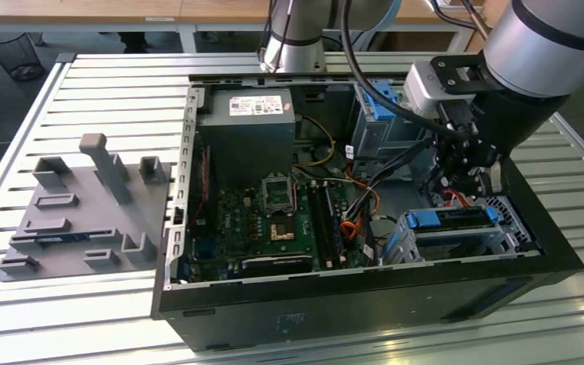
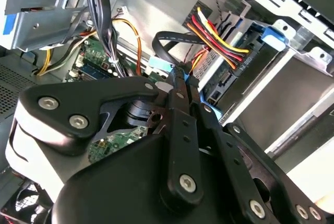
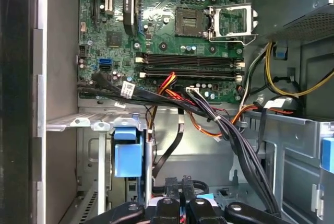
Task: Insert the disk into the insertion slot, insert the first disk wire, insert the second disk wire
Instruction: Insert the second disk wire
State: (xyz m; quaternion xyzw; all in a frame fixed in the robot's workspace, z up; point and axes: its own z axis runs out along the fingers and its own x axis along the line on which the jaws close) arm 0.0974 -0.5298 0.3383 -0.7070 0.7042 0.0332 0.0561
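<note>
While its black fingers (image 2: pixel 180 104) pinch a flat black wire (image 2: pixel 167 38), the gripper (image 1: pixel 464 163) hangs inside the open computer case (image 1: pixel 373 281). At five o'clock from it, the disk (image 1: pixel 455 218) sits in the insertion slot (image 1: pixel 474 242).

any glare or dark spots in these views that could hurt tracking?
Exterior view: bright glare on the white slatted metal table; the black computer case front is dark. Second wrist view: the black gripper blocks the foreground, with shiny silver sheet metal behind. First wrist view: the green motherboard is unevenly lit.
</note>
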